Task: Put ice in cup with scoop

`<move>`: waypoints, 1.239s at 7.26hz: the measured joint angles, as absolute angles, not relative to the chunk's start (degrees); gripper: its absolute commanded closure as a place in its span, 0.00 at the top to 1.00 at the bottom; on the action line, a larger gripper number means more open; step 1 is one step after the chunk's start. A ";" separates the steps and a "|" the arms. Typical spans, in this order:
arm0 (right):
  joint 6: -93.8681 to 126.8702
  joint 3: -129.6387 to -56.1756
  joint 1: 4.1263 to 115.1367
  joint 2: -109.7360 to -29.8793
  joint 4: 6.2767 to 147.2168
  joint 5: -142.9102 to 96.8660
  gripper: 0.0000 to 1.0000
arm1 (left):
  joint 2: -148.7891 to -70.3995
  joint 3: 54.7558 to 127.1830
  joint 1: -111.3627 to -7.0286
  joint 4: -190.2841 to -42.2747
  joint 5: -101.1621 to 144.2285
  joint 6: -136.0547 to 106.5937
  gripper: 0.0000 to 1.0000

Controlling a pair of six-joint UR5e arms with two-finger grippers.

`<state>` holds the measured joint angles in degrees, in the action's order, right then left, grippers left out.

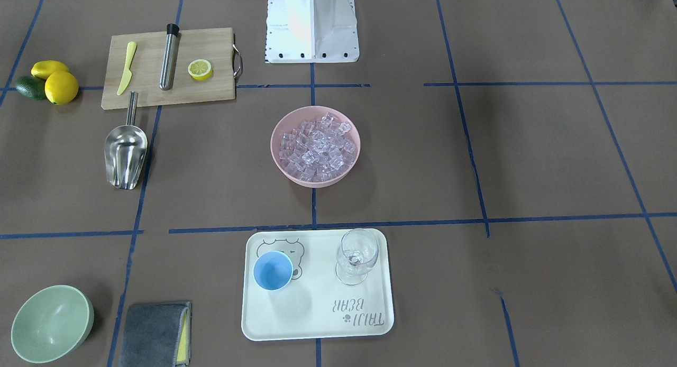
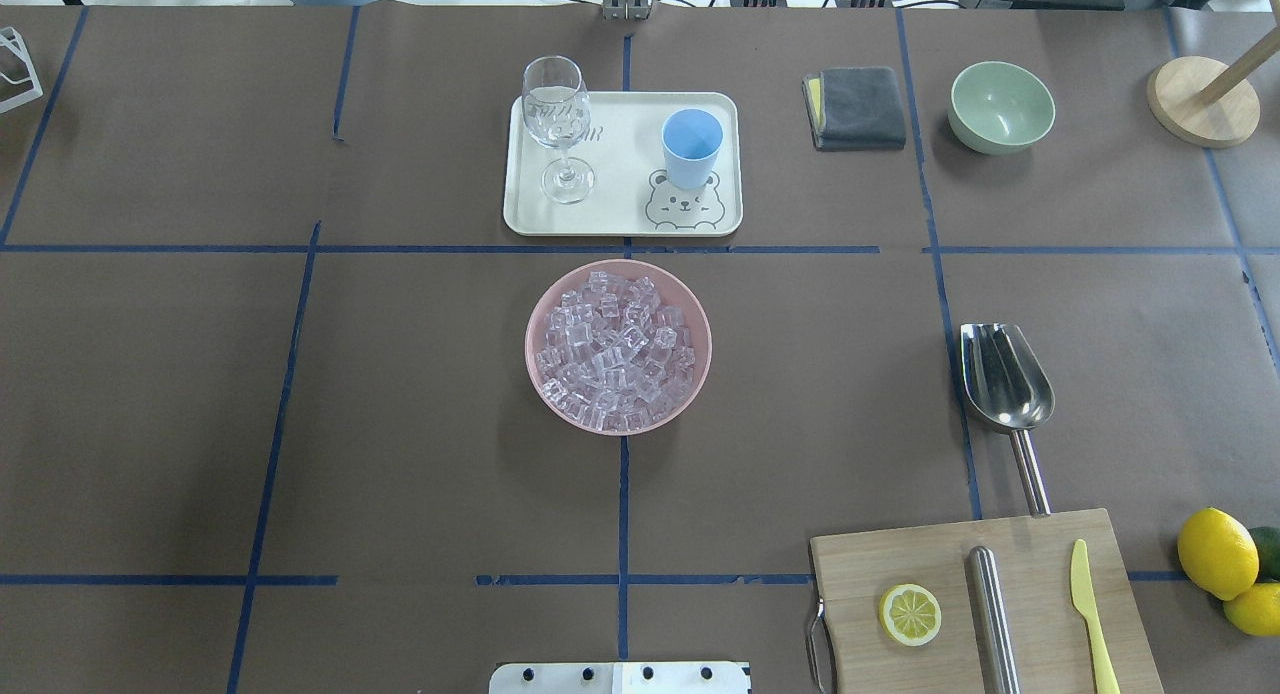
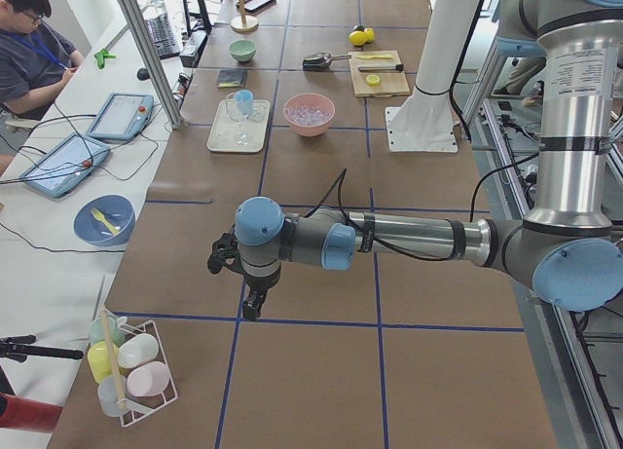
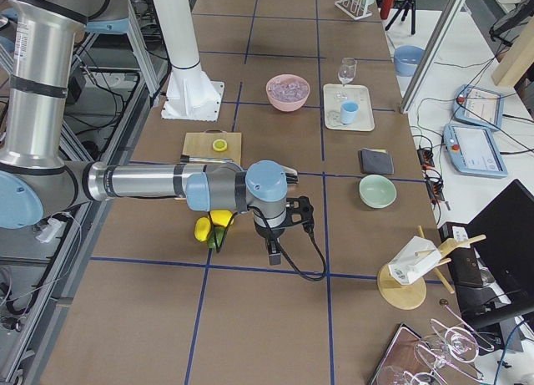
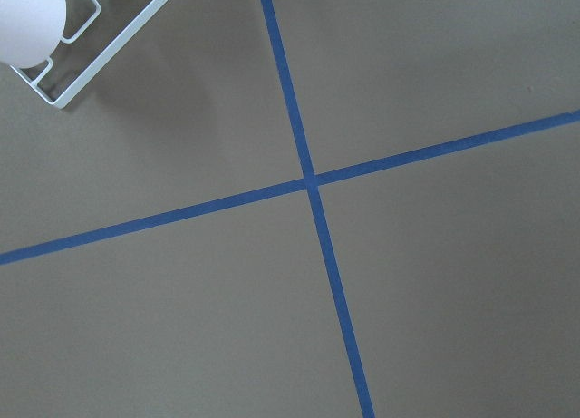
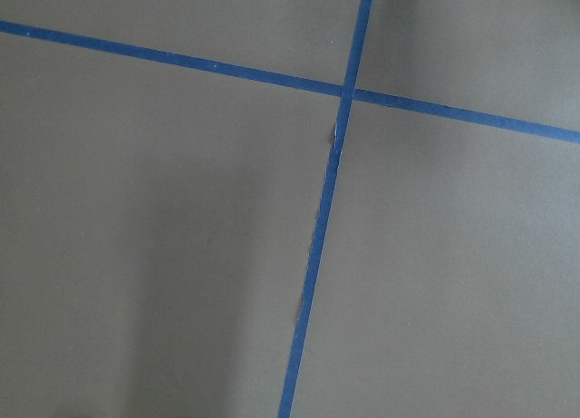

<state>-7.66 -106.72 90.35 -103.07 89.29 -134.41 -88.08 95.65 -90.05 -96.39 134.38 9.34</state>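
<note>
Neither left claw point(image 3: 251, 311) nor right claw point(image 4: 273, 255) is clenched; scoop point(image 2: 1005, 379), right of the bowl point(image 2: 531, 346), could skid when pinched.

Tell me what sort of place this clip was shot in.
Likely a robotics lab bench staged for drink prep: blue tape grid on the table, an operator with tablets alongside, ice, cup and scoop laid out.

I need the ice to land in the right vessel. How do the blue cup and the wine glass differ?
The cup is opaque light blue; the wine glass is clear. The cup is short and stemless; the wine glass is taller, on a stem and foot. The cup stands by the bear print on the robot's right; the wine glass on its left. Both stand upright on the tray.
</note>
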 measured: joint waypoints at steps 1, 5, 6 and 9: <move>-7.65 -106.69 90.35 -103.04 89.29 -134.40 1.00 | -87.99 95.93 -90.06 -97.06 134.55 9.28 1.00; -7.59 -106.91 90.37 -103.06 89.21 -134.39 1.00 | -90.69 94.29 -89.66 -104.17 134.71 8.66 1.00; -7.57 -106.91 90.38 -103.04 89.23 -134.39 1.00 | -90.50 94.74 -89.65 -104.61 134.86 8.38 1.00; -7.20 -107.08 90.27 -102.65 89.24 -134.80 1.00 | -90.19 95.90 -89.45 -109.95 134.94 8.18 1.00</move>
